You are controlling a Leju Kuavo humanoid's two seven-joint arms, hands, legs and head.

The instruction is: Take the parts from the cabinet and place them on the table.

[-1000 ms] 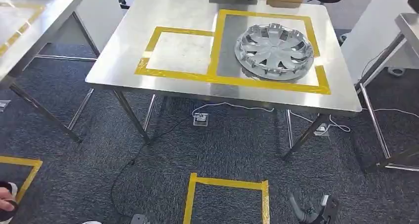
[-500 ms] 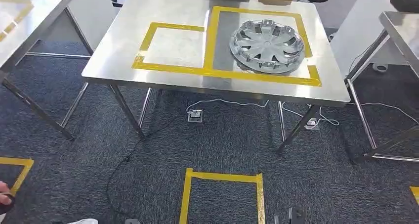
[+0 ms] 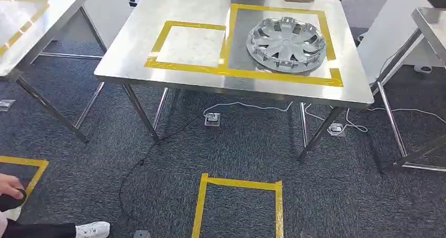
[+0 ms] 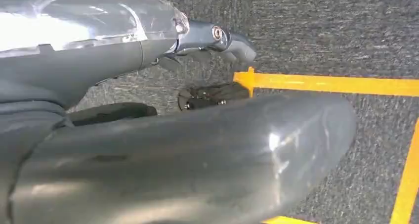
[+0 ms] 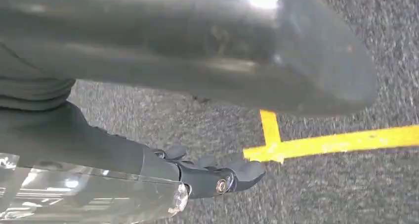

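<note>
at the near left a person's hand (image 3: 9,184) and white shoe (image 3: 93,229) sit beside a yellow tape corner on the dark grey carpet (image 3: 236,148). a second steel table (image 3: 31,22) stands far left. a black cable (image 3: 138,167) trails across the floor before the central stainless steel table (image 3: 158,75), whose thin legs leave open room beneath. the silver round wheel cover (image 3: 286,42) lies inside the larger yellow taped square (image 3: 231,38) on the right. a yellow taped floor square (image 3: 239,206) lies near. the left hand (image 4: 217,38) and right hand (image 5: 217,177) hang over carpet, fingers loosely apart, holding nothing.
</note>
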